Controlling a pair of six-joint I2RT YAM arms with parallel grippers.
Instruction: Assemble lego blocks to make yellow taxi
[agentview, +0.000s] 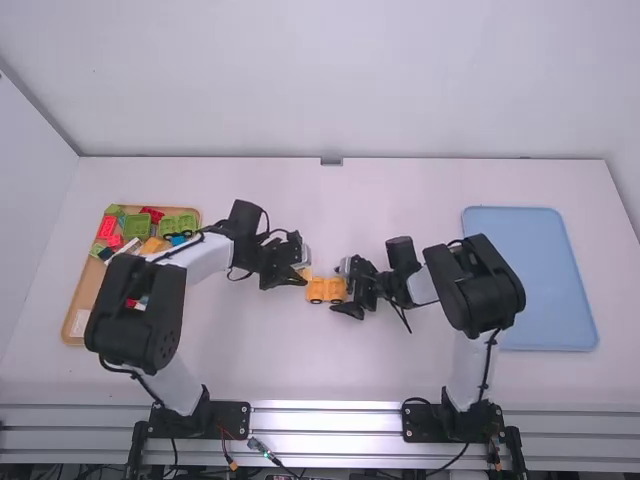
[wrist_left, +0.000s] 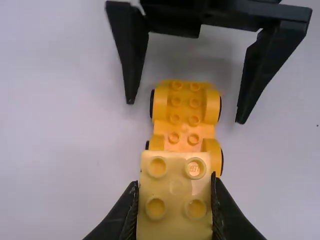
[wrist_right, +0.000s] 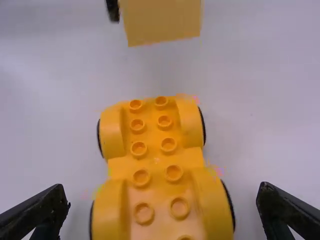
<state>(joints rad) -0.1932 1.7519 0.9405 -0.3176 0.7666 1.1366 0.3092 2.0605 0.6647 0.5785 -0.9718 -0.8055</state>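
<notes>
Out on mid-table (agentview: 270, 350), orange-yellow wheeled base (wrist_right: 155, 161) sits upright, right gripper (wrist_right: 164, 192) spread wide astride it, fingers clear of sides. And here's left gripper (wrist_left: 174, 185), pinching pale yellow block (wrist_left: 176, 189) just beyond base's far end, apart from it! Best play: brace base from both sides so it can't roll, carry block over level, match studs (wrist_right: 174, 173), then press straight down.

No readable text or signs
</notes>
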